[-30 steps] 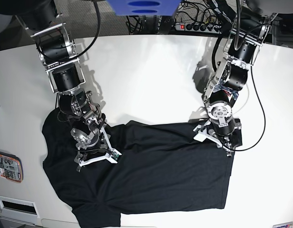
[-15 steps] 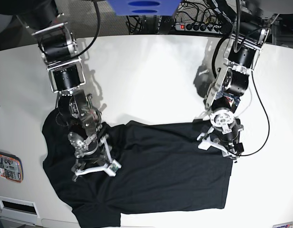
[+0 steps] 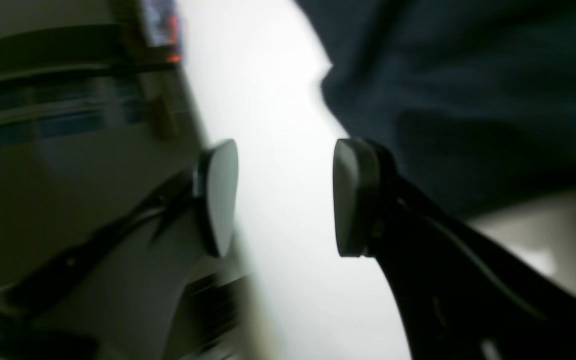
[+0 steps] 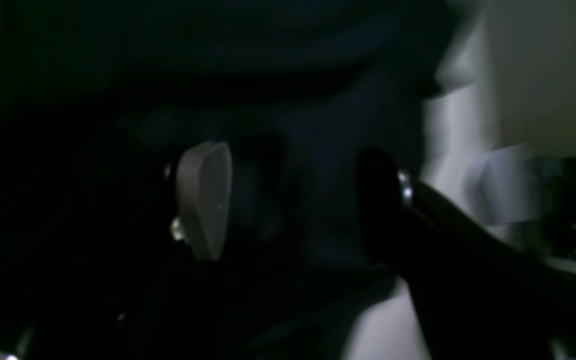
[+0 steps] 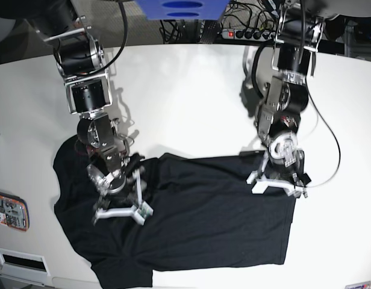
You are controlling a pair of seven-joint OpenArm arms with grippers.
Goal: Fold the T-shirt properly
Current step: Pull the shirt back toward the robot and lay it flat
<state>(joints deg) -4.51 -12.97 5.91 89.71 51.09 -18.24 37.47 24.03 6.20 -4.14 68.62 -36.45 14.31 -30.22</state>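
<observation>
Both hands, left hand (image 5: 276, 186) and right hand (image 5: 120, 212), hover open and empty over the limp, light T-shirt (image 5: 203, 217) (best pinched at an edge) on the worktop (image 5: 185, 96).

Left gripper (image 5: 277, 188), right gripper (image 5: 120, 213): fingers (image 3: 353, 197) spread, empty.

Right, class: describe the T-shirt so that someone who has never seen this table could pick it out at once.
Start with the big white table that fills the base view. Across its near half, under both arms, lies the T-shirt, spread mostly flat with one sleeve reaching the near edge. It is the only large, soft, plain black thing there; the other dark things, the arms, are rigid with white-edged grippers.
</observation>
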